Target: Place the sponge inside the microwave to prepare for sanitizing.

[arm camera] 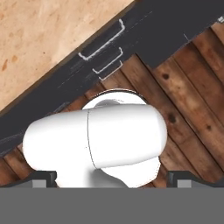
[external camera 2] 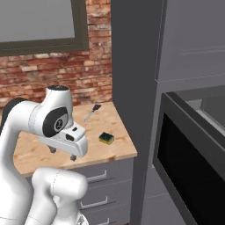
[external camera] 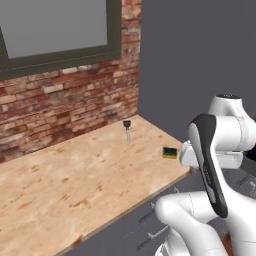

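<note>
the sponge [external camera: 170, 152] lies flat on the wooden bench [external camera: 75, 180], near its right front corner, right of centre in the left base view and at the middle of the right base view, green layer up. up and left of it, well apart, a dark-handled utensil [external camera: 127, 129] rests by the brick wall [external camera: 65, 95]. the microwave [external camera 2: 193, 162] fills the lower right of the right base view, door [external camera 2: 186, 169] swung open. my end effector [external camera 2: 63, 153] hangs at lower left there, off the bench, holding nothing; i cannot tell how wide its tips stand. grey drawers [external camera 2: 99, 189] sit beneath the bench.
</note>
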### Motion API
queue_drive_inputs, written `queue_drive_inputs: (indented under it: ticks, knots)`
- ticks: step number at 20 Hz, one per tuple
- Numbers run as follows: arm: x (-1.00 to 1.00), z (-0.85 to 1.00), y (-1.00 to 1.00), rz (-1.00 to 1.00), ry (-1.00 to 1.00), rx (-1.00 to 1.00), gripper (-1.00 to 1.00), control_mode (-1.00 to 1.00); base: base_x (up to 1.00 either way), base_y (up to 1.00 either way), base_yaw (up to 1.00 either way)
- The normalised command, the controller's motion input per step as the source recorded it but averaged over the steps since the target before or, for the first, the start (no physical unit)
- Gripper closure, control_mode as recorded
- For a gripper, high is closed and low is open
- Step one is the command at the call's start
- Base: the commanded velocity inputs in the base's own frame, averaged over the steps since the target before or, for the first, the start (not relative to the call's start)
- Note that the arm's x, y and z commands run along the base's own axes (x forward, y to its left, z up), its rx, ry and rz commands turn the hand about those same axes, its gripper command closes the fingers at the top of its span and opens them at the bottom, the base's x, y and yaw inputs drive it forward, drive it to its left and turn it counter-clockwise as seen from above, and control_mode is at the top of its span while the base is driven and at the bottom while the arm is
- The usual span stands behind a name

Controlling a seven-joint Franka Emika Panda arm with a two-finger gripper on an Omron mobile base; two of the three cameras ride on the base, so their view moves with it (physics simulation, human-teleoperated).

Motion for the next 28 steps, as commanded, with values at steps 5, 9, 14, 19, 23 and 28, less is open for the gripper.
queue_drive_inputs:
  ticks: [5, 9, 14, 19, 23, 28]
  knots:
    - [0.0, 0.0, 0.0, 0.0, 0.0, 0.0, -1.0, 1.0, 0.37, 0.15, 0.0]
    - [0.0, 0.0, 0.0, 0.0, 0.0, 0.0, -1.0, 1.0, 0.31, 0.0, 0.01]
    - [0.0, 0.0, 0.0, 0.0, 0.0, 0.0, -1.0, 1.0, 0.67, 0.0, 0.03]
    - [0.0, 0.0, 0.0, 0.0, 0.0, 0.0, -1.0, 1.0, 0.46, 0.01, 0.0]
    - [0.1, 0.0, 0.0, 0.0, -0.01, 0.0, -1.0, -1.0, 0.14, 0.0, 0.0]
    - [0.32, 0.25, 0.0, 0.07, -0.12, -0.02, -1.0, -1.0, 0.0, 0.0, 0.0]
